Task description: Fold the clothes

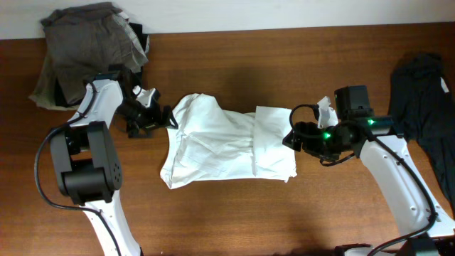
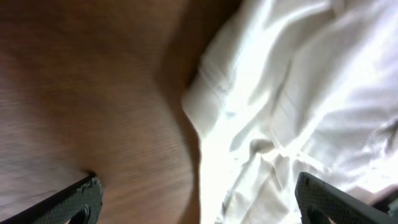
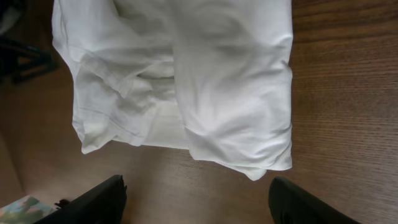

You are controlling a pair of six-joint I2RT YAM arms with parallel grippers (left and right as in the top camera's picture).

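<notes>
Overhead view: the white T-shirt (image 1: pixel 220 142) lies in the middle of the wooden table (image 1: pixel 234 220). It is flat but rumpled, and its right-hand part is doubled over into a squarer panel (a straight edge crosses the cloth where that layer ends). The left gripper (image 1: pixel 153 117) sits just beside the shirt's left edge, and the right gripper (image 1: pixel 290 137) sits at its right edge. A heap of grey and olive garments (image 1: pixel 85 46) is bunched at the far left corner behind the left arm. A dark garment (image 1: pixel 426 99) lies at the table's right side, well apart from the shirt.

From the left wrist, the fingertips (image 2: pixel 78 199) stand at the two bottom corners of the view. The jaws are spread as wide as they go and have hold of nothing. Crumpled white cloth fills the right half and bare wood the left. The picture is blurred, so I cannot tell whether the right-hand finger touches the fabric.

From the right wrist, the fingers (image 3: pixel 99 202) are well apart, with only bare wood between them and nothing gripped. The shirt lies just ahead of them, near but not touching. Its smooth folded panel is on the right, over looser hemmed layers on the left.
</notes>
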